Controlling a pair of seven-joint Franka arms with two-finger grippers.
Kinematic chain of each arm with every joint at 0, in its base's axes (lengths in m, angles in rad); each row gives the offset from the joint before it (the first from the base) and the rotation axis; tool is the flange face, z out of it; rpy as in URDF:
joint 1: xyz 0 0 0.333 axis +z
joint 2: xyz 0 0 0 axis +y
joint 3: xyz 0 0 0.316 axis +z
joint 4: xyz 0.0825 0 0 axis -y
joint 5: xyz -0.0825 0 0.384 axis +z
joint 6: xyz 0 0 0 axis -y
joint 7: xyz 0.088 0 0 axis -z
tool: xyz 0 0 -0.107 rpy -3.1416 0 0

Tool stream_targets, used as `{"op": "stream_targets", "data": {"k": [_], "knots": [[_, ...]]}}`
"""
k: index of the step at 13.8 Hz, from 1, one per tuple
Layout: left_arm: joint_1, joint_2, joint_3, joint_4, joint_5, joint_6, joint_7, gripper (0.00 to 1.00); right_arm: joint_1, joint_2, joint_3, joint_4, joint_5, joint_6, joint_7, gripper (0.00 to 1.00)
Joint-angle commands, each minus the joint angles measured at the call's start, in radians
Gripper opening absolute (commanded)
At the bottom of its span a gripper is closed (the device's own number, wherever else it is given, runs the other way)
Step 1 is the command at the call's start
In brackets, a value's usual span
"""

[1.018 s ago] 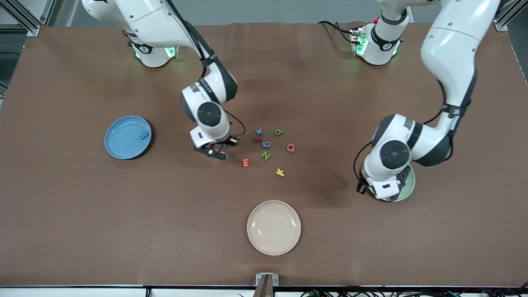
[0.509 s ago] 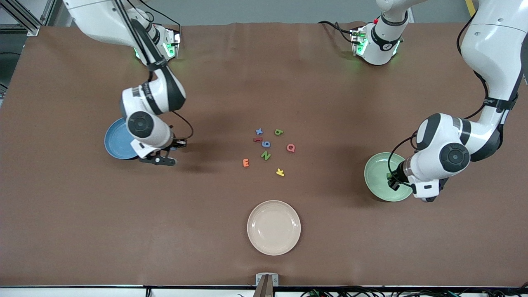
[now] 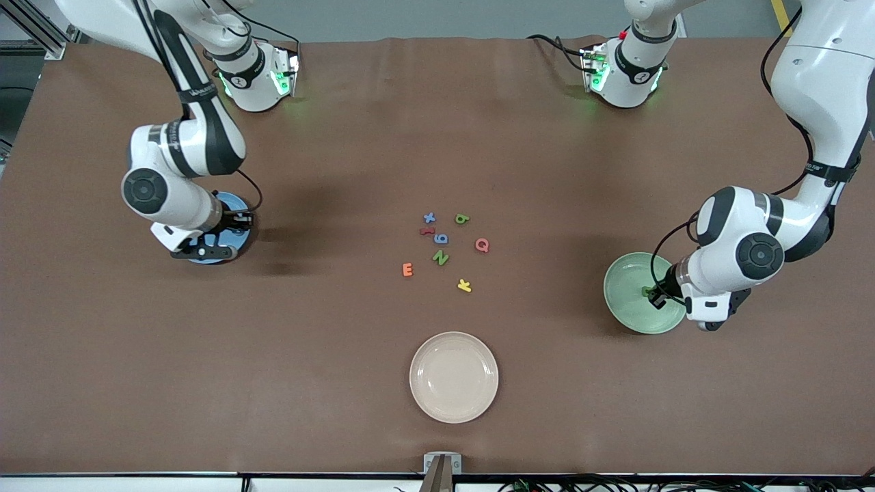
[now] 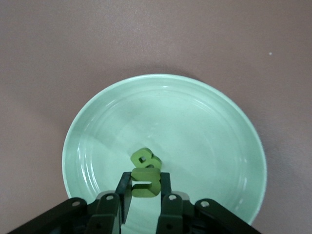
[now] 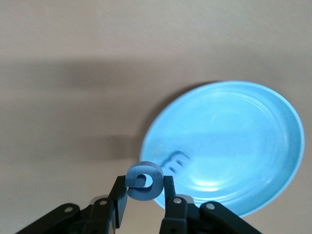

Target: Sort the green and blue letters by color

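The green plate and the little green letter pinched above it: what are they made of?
The green plate looks like glossy plastic or glazed ceramic: shiny highlights, faint concentric rings. The green letter looks like matte foam: thick, dull, cleanly cut edges. Neither is certain by sight alone.

A robotics lab: two white robot arms [image 3: 178,147] are bolted at the top of the frame to a worktop [image 3: 342,355] under a brown mat, with aluminium framing [image 3: 41,27] at the upper left corner and cables [image 3: 615,484] along the bottom edge.
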Motion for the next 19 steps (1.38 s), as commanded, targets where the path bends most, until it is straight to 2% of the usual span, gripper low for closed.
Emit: {"op": "stream_targets", "data": {"k": [1, 2, 3, 4, 11, 13, 16, 19], "knots": [[0.025, -0.006, -0.008, -0.035, 0.022, 0.046, 0.017, 0.0, -0.041, -0.057, 0.019, -0.06, -0.037, 0.011, -0.015, 0.07], [0.026, -0.006, -0.008, -0.036, 0.022, 0.048, 0.017, 0.0, -0.058, -0.057, 0.02, -0.062, -0.037, 0.008, -0.015, 0.3], [0.028, -0.006, -0.008, -0.039, 0.022, 0.049, 0.019, 0.0, -0.069, -0.055, 0.02, -0.062, -0.037, 0.008, -0.015, 0.6], [0.028, -0.002, -0.008, -0.039, 0.022, 0.057, 0.02, 0.0, -0.069, -0.057, 0.02, -0.062, -0.037, 0.007, -0.015, 0.98], [0.032, 0.023, -0.008, -0.047, 0.022, 0.097, 0.019, 0.01, -0.049, -0.057, 0.029, -0.034, -0.031, -0.022, 0.019, 1.0], [0.032, 0.023, -0.008, -0.05, 0.022, 0.097, 0.019, 0.02, 0.022, -0.055, 0.031, -0.005, -0.022, -0.042, 0.134, 1.0], [0.032, 0.023, -0.007, -0.054, 0.022, 0.097, 0.019, 0.05, 0.206, -0.045, 0.031, 0.055, 0.007, -0.047, 0.381, 1.0], [0.032, 0.023, -0.007, -0.054, 0.023, 0.097, 0.019, 0.09, 0.337, 0.0, 0.031, 0.148, 0.123, -0.042, 0.546, 1.0]]}}
